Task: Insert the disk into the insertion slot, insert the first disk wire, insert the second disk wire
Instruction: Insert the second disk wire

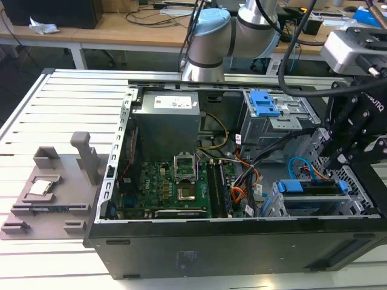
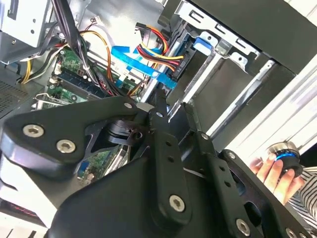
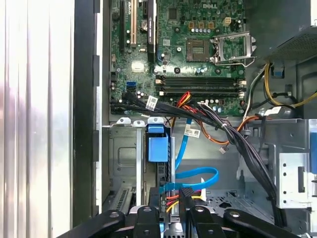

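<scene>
The disk [image 1: 308, 188] in its blue carrier [image 3: 158, 146] sits inside the insertion slot [image 1: 275, 202], the silvery cage at the case's front on the exterior view's right. The first disk wire [image 2: 158, 49], a red, orange and yellow bundle, runs to the disk's end and looks plugged in. The second disk wire [image 2: 133, 57], light blue, loops [image 3: 198, 173] to the same end just beside it. My gripper [image 2: 173, 101] reaches into the case there [image 1: 336, 169], its fingers part open just off the blue wire's plug end. The plug itself is mostly hidden.
A grey cage with a blue clip [image 1: 265, 103] stands behind the slot. A thick black cable bundle [image 3: 237, 144] crosses above the motherboard [image 1: 175, 181]. The power supply [image 1: 166, 121] fills the back. A grey fixture plate [image 1: 54, 187] lies outside the case. A person's hand [image 2: 270, 171] rests on a knob.
</scene>
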Robot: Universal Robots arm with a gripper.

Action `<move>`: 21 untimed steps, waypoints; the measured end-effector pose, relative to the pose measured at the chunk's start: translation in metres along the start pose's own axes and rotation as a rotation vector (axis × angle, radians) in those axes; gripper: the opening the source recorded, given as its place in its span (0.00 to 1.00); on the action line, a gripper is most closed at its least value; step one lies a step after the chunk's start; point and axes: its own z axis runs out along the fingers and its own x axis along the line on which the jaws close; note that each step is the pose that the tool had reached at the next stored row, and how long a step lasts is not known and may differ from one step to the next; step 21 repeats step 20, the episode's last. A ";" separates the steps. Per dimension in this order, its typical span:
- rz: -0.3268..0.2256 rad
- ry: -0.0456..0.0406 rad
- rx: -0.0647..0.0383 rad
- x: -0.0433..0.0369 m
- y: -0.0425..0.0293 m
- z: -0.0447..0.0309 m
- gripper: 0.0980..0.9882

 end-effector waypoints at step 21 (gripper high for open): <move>0.000 0.0000 0.000 -0.0004 0.0006 -0.0155 0.01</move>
